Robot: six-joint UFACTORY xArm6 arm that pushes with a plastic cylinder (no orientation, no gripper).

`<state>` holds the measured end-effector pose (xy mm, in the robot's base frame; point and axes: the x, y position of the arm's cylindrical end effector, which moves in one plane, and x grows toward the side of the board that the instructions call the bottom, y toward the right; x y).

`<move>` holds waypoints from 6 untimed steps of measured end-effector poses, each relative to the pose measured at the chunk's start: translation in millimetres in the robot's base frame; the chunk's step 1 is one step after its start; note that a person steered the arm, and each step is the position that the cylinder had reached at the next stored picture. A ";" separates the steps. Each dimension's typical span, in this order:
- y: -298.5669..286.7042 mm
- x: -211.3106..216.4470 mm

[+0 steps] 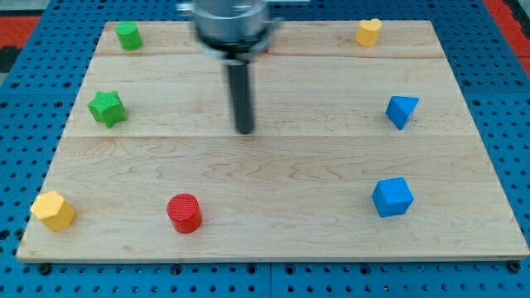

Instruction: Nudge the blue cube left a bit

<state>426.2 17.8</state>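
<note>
The blue cube (pixel 392 197) lies on the wooden board (pixel 273 232) at the view's lower right. My tip (pixel 244 130) is near the board's middle, well to the left of and above the cube, touching no block. The rod hangs down from the arm's blurred grey end at the view's top.
A blue wedge-like block (pixel 402 110) lies above the cube. A red cylinder (pixel 184 213) and a yellow hexagon block (pixel 53 209) lie at the bottom left. A green star (pixel 107 108) and a green block (pixel 127 35) lie at the left. A yellow heart-like block (pixel 368 31) lies at the top right.
</note>
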 end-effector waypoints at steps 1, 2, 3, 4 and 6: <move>95.1 19.5; 150.3 52.7; 223.3 96.1; 188.4 125.8; 141.2 121.7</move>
